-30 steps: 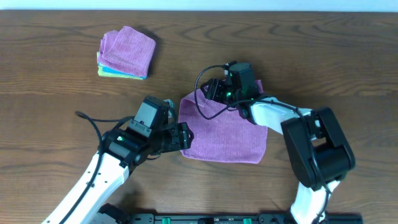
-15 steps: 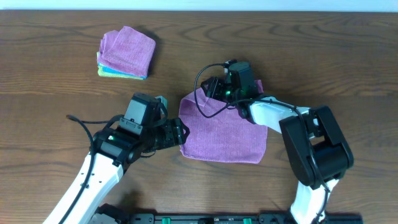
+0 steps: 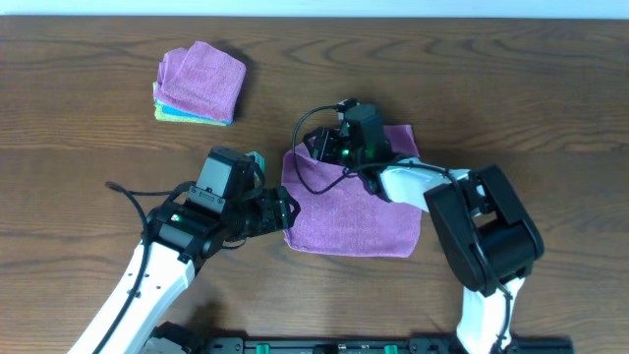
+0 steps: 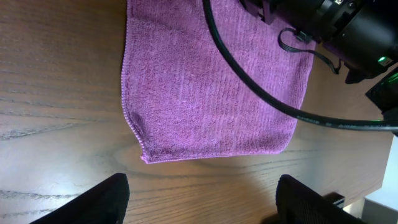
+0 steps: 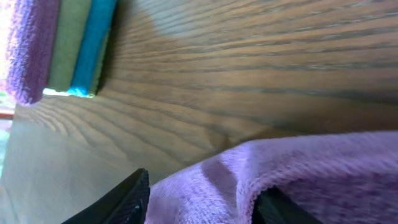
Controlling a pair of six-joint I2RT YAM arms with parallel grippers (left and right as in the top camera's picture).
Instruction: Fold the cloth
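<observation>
Stack (image 3: 200,84): purple, teal and yellow-green cloths, neatly piled; far-left part of the bench (image 3: 531,88); well apart from everything else
Left gripper (image 3: 286,211): fingers wide apart, nothing between them; just beside the cloth's left edge, near its front-left corner
Cloth (image 3: 359,211): purple; lies mostly flat mid-bench; far edge raised in a ridge
Right gripper (image 5: 202,198): low over the far edge; one finger on either side of that ridge; cannot tell whether it pinches
</observation>
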